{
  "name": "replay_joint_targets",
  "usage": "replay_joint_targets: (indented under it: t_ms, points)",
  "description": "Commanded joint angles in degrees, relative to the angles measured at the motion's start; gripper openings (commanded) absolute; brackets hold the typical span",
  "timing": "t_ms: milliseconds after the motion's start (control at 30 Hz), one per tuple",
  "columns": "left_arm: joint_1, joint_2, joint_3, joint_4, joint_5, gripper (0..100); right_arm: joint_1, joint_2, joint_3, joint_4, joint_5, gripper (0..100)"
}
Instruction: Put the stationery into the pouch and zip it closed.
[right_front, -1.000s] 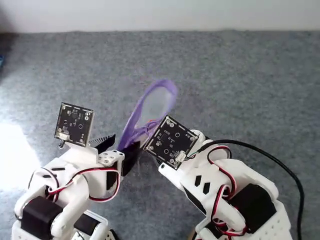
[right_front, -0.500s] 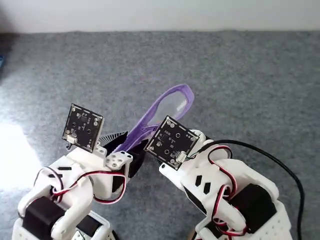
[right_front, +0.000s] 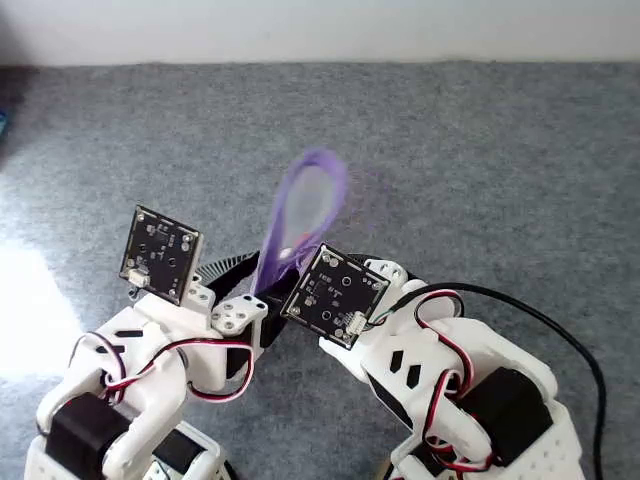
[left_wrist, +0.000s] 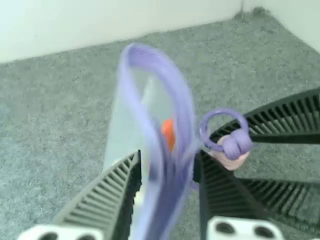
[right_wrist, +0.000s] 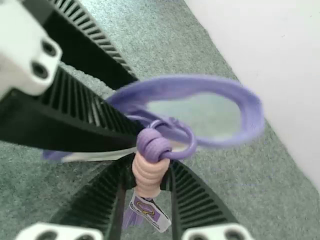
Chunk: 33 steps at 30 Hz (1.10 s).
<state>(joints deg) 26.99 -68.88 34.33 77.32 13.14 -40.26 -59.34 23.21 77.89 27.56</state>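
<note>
Currently left gripper (left_wrist: 167, 161) pinches the pouch (left_wrist: 125, 131) rim. Just beside the pouch, right gripper (right_wrist: 147, 171) pinches the zipper pull (right_wrist: 150, 145).

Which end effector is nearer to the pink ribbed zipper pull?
Right. The right end effector is shut on the pink ribbed zipper pull; the left end effector clamps the clear purple-edged pouch just beside it.

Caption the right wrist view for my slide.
Right hand pinches the pink zipper pull while the left hand grips the purple-rimmed pouch.
</note>
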Motion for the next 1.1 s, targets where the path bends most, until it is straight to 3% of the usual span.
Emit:
replay_joint_targets:
  t_ms: [0, 200, 467, 900, 1067]
  points:
    - [0.09, 0.26, 1.01, -1.93, -0.79, 23, -0.57, -0.22, -1.58, 0.13, 0.44, 0.8]
    - [0.09, 0.26, 2.15, -1.93, -0.79, 23, -0.57, -0.22, -1.58, 0.13, 0.44, 0.8]
    - [0.18, -0.26, 4.35, -1.76, -3.52, 10, 1.10, -0.22, -2.02, -0.48, 0.26, 0.8]
    - [0.18, -0.26, 8.04, -2.20, -4.31, 10, 2.95, -0.13, -4.40, -0.48, 2.64, 0.8]
    - [0.35, -0.26, 9.01, -2.11, -4.04, 9, 3.12, -0.13, -4.40, -5.05, 2.90, 0.8]
